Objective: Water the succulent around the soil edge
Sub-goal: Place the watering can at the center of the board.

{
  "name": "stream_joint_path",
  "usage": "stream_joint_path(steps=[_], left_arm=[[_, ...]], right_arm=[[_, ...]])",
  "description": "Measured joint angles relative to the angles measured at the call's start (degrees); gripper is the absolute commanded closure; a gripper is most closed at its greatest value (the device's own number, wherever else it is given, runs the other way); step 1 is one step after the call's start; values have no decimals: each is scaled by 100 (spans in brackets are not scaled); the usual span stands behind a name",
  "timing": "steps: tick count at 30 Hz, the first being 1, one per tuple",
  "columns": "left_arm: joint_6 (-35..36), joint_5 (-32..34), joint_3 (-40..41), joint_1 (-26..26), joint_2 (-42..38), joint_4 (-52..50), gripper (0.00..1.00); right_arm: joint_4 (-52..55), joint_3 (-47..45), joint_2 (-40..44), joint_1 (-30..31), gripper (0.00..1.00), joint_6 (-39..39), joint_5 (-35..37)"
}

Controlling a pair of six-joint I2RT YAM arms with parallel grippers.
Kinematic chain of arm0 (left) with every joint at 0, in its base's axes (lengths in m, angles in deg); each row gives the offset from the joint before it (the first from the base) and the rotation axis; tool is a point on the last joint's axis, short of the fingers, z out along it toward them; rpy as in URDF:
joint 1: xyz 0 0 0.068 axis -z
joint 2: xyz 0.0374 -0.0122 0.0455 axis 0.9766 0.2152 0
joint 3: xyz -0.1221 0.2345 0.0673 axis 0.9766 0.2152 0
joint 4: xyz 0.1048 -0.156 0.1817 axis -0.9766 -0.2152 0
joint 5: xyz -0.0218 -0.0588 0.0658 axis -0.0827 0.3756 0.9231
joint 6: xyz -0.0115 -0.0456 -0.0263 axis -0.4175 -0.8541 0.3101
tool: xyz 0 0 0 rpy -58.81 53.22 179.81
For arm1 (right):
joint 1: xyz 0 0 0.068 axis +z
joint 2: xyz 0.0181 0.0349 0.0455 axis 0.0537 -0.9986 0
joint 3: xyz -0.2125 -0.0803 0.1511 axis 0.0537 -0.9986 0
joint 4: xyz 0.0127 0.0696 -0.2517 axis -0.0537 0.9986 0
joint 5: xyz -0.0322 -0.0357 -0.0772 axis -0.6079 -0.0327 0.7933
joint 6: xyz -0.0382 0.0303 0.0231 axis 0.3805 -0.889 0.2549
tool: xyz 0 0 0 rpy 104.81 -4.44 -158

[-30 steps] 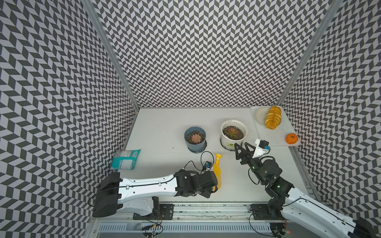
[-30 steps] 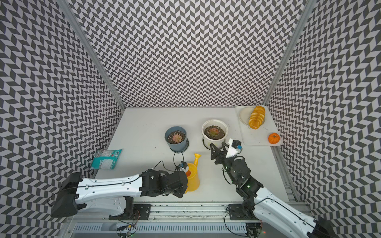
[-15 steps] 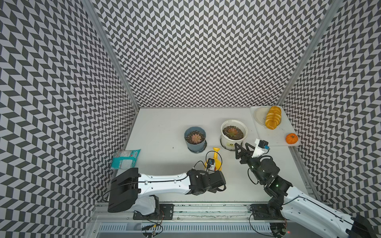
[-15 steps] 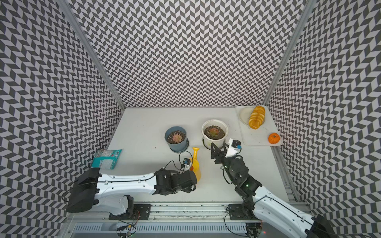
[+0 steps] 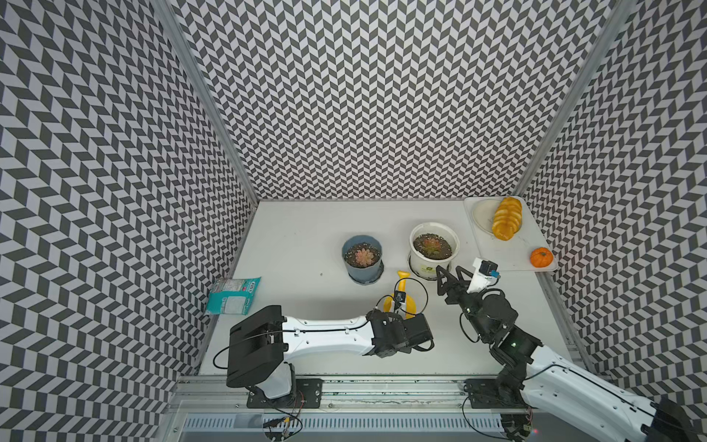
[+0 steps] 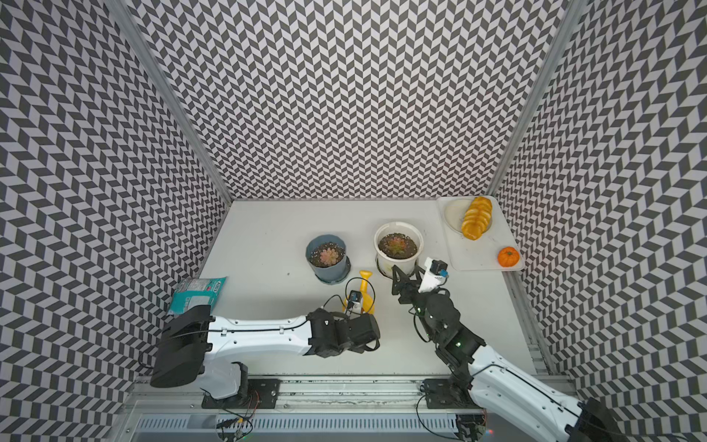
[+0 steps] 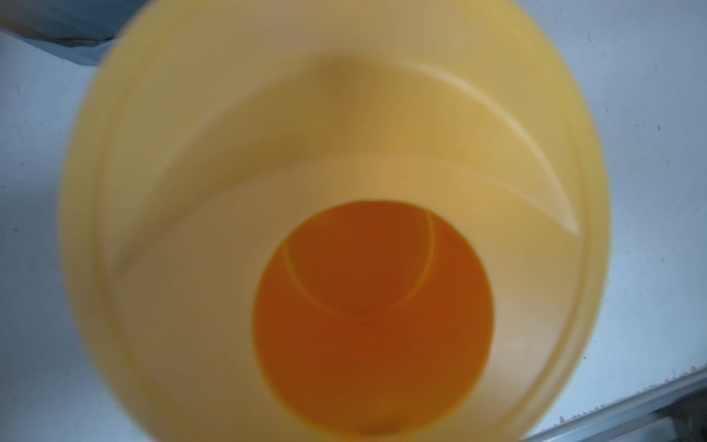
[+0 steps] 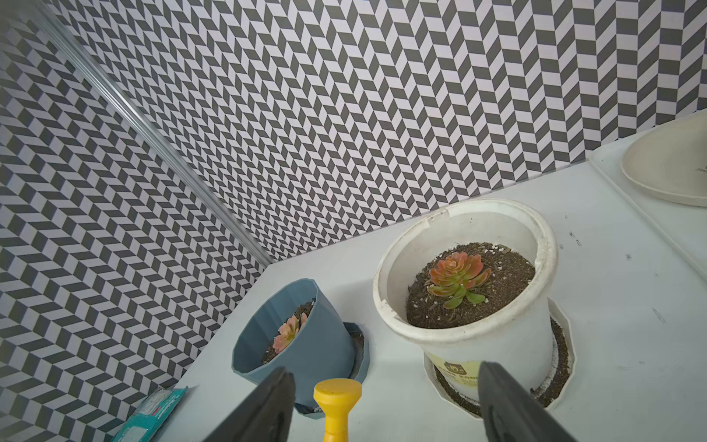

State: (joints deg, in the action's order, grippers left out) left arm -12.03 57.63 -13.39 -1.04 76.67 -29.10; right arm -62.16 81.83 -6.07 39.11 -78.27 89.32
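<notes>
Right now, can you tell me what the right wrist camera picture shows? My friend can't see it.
Two potted succulents sit on a white table: a small pink succulent in a tilted-looking blue-grey pot, and a red-green one in a bigger white pot. In front, the right tool's two dark fingers stand open, with a yellow watering can spout between them, against zigzag-patterned walls.

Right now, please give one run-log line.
left arm: moving watering can | right gripper: open, empty | spout: short of succulent
</notes>
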Motion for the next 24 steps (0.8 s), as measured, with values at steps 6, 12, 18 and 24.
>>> stream_joint_path(steps=[6,12,18,24], left_arm=[[-101,61,-308,-46,332,-87,63],[-122,92,-507,-247,564,-83,59],[-94,94,-658,-492,638,-61,53],[39,76,-839,-560,664,44,44]], right_arm=[[2,0,2,0,21,0,0],[2,0,2,0,21,-2,15],[4,0,11,0,21,-26,52],[9,0,11,0,20,-44,103]])
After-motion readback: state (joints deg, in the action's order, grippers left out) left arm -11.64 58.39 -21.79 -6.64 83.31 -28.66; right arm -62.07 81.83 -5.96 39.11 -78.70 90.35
